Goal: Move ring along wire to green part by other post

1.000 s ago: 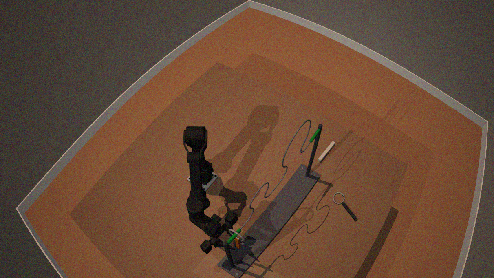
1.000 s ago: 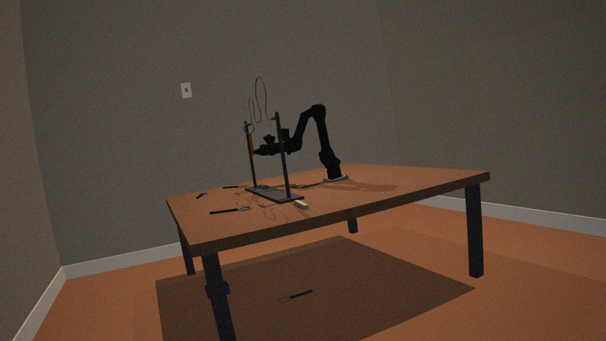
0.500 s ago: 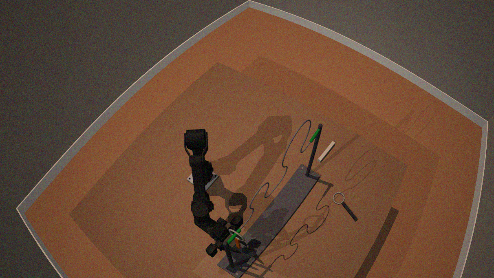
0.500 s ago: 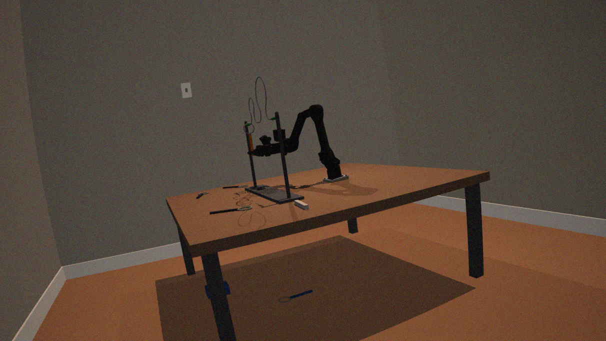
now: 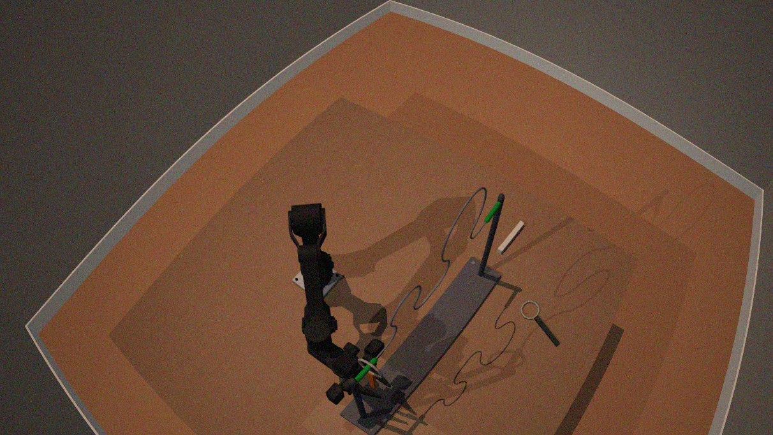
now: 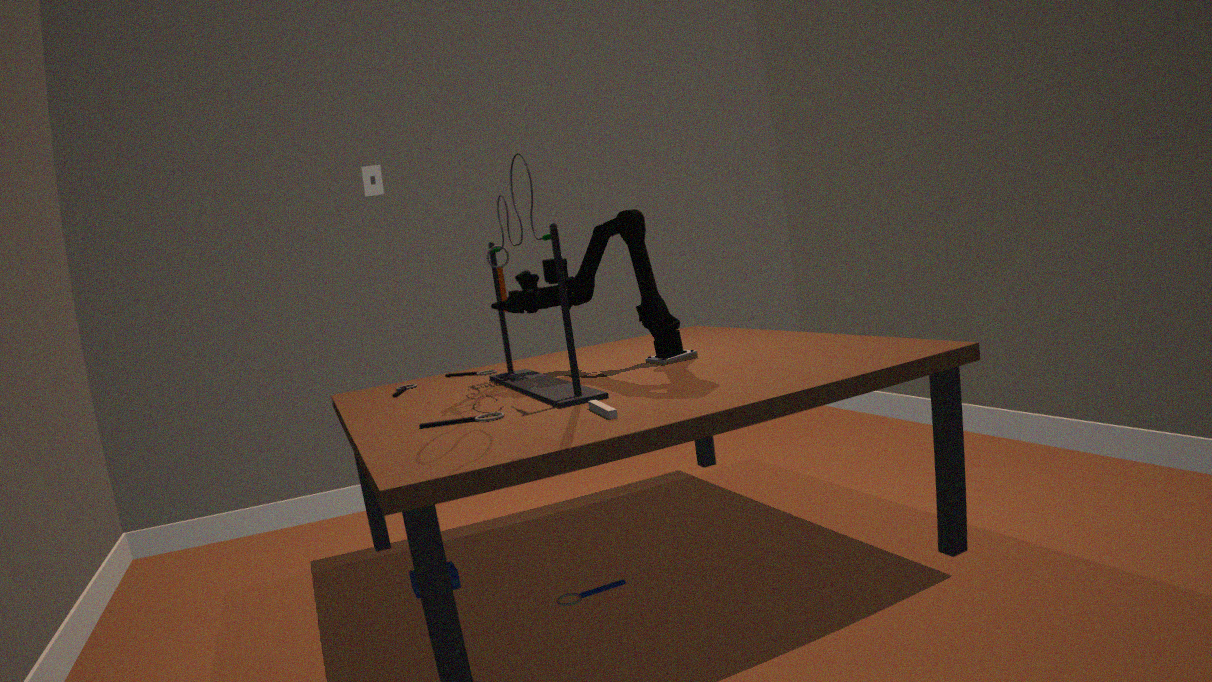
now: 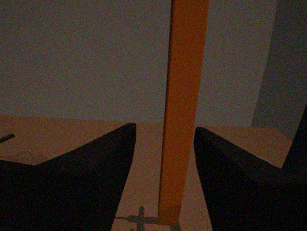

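Observation:
The ring (image 5: 361, 360) (image 6: 507, 258) hangs on the near green part (image 5: 366, 370) (image 6: 495, 248) beside one post (image 5: 358, 400) (image 6: 505, 339). Its orange handle (image 5: 372, 381) (image 6: 500, 282) (image 7: 183, 85) points down. My gripper (image 5: 384, 391) (image 6: 495, 306) (image 7: 165, 132) is partly open around the lower handle. In the wrist view the handle stands between the fingers, nearer the right one, with a wide gap at the left. The grey wire (image 6: 531, 182) loops up towards the other green part (image 5: 492, 212) (image 6: 546, 237) at the far post (image 5: 490, 238) (image 6: 566, 313). The ring is outside the wrist view.
The posts stand on a grey base plate (image 5: 442, 324). A white block (image 5: 511, 236) (image 6: 602, 409) lies near the far post. A spare ring with a black handle (image 5: 546, 331) (image 6: 449, 422) lies beside the plate. The grey wire passes close to the wrist in the top view.

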`<state>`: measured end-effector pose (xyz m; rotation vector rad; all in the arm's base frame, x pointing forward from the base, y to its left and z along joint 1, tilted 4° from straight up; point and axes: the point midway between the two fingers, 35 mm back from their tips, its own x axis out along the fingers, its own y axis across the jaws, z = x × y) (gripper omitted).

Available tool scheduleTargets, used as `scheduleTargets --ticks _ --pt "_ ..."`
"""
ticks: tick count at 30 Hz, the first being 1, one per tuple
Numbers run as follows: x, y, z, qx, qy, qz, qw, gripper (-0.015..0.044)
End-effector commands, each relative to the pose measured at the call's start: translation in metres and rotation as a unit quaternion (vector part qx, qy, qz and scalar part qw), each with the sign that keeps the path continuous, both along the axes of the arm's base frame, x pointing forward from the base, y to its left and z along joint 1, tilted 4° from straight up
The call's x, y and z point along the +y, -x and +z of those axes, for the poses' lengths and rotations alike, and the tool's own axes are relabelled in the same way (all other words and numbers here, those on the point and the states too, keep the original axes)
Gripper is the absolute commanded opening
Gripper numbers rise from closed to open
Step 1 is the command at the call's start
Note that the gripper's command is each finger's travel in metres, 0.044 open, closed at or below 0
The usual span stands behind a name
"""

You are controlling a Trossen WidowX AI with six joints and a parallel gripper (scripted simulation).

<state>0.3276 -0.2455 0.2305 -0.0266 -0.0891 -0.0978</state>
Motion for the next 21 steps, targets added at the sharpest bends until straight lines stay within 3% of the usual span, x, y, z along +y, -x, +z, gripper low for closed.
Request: scheduleTargets --ticks 1,16,21 --pt "-0.0014 -0.0006 0.0020 -0.001 0.004 -0.003 1.000 0.0160" --pt "-0.0014 -0.0006 0.0020 -0.001 0.004 -0.003 1.000 0.0160" --pt "-0.0002 -0.0002 0.0006 -0.001 0.001 0.000 1.000 0.0029"
